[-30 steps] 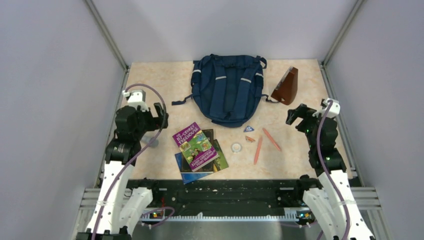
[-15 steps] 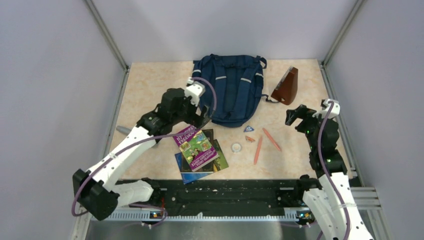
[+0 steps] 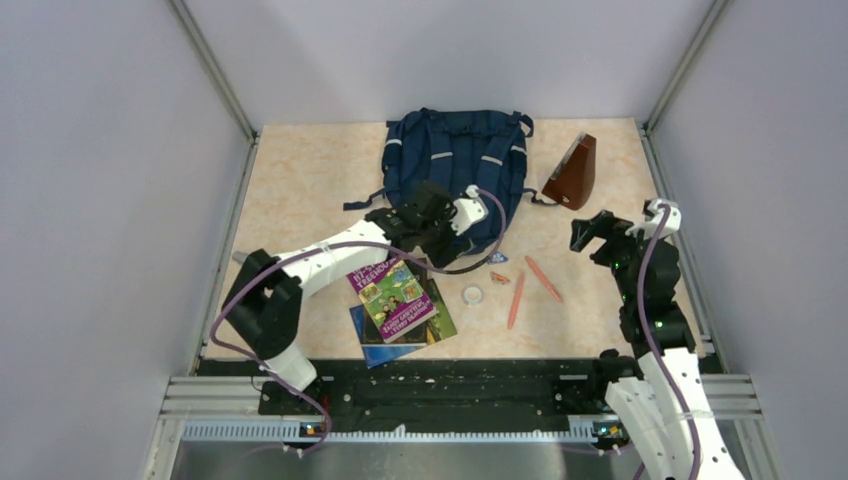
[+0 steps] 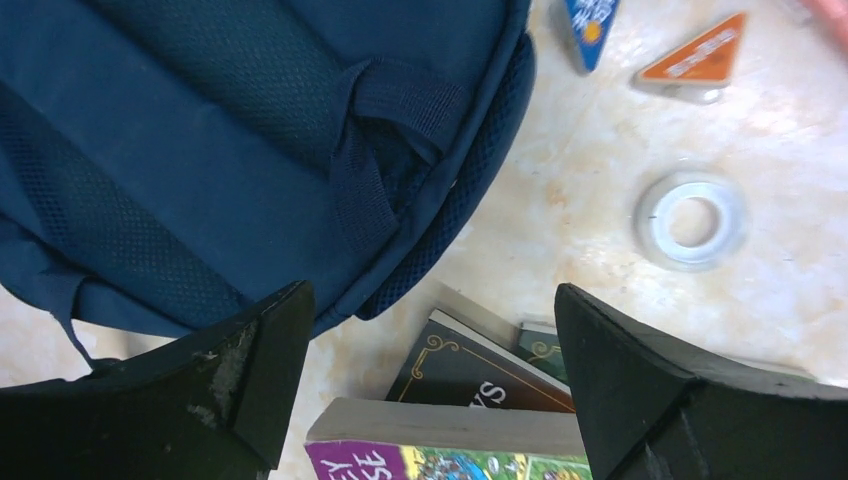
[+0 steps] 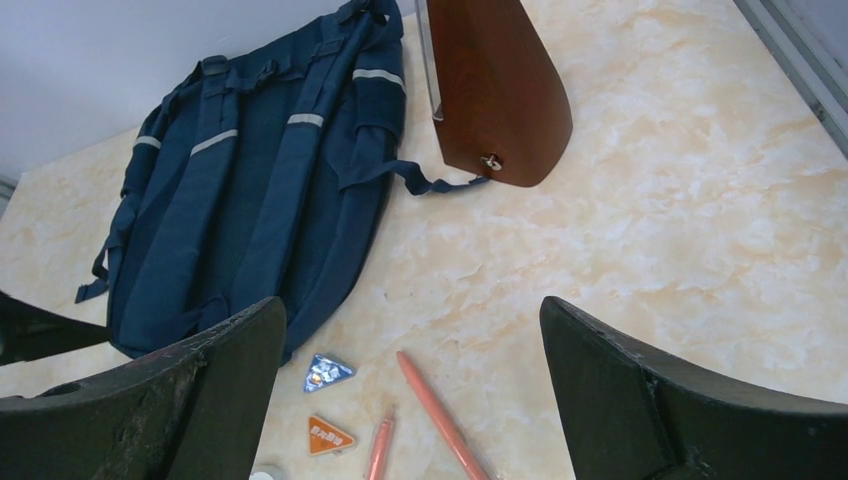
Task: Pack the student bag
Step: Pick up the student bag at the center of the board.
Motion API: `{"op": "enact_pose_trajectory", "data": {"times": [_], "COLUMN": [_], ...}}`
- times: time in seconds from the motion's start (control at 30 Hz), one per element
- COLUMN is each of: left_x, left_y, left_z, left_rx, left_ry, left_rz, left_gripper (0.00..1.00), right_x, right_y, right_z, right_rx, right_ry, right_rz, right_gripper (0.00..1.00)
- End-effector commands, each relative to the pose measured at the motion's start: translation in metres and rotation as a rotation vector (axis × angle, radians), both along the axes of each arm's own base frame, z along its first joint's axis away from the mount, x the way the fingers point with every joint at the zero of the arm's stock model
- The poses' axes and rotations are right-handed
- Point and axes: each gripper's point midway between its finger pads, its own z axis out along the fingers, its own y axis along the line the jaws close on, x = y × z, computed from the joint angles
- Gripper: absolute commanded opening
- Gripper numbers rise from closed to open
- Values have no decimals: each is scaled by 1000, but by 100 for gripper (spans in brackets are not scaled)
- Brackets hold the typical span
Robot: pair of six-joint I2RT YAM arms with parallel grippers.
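Plainly the left gripper (image 4: 430, 312), wide open and empty, hangs over the near end of the bag (image 3: 455, 170), whose length runs near-to-far; the right gripper (image 3: 586, 228) sits farther off.

Tabletop (image 3: 300, 180): your work surface is beige, marble-patterned.
Walls (image 3: 450, 50): plain pale grey panels enclose your cell on three sides.
Corner posts (image 3: 212, 68): aluminium, at both rear corners.
Light: even, with soft shadows.
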Motion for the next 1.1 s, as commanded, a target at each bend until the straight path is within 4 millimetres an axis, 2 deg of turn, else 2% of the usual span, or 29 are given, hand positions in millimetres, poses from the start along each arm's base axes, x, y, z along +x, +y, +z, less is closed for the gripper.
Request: {"op": "enact_pose_trajectory", "data": {"times": [0.0, 0.27, 0.4, 0.6, 0.9, 0.97, 1.0, 1.07], "left_x": [27, 43, 52, 46, 65, 66, 66, 66], "left_y": [-5, -6, 4, -1, 5, 6, 7, 7], "left_z": [-1, -20, -27, -42, -46, -48, -49, -49], "left_rx": [84, 160, 244, 290, 339, 349, 351, 346], "left_ry": [-121, -204, -252, -260, -302, -305, -302, -300], "left_rz": [45, 98, 176, 160, 288, 297, 298, 305], "left_gripper": [94, 96, 96, 98, 97, 92, 86, 67], "right_x": [-1, 0, 0, 0, 0, 0, -1, -2], "right_y": [3, 5, 4, 4, 4, 3, 3, 1], "right_z": [22, 21, 21, 20, 19, 19, 20, 20], "right_rx": [23, 33, 31, 32, 38, 37, 38, 34], "right_ry": [-62, -64, -63, -61, -61, -59, -61, -62], "right_rz": [12, 21, 18, 17, 11, 8, 5, -5], "right_gripper": [96, 96, 96, 96, 96, 96, 96, 96]}}
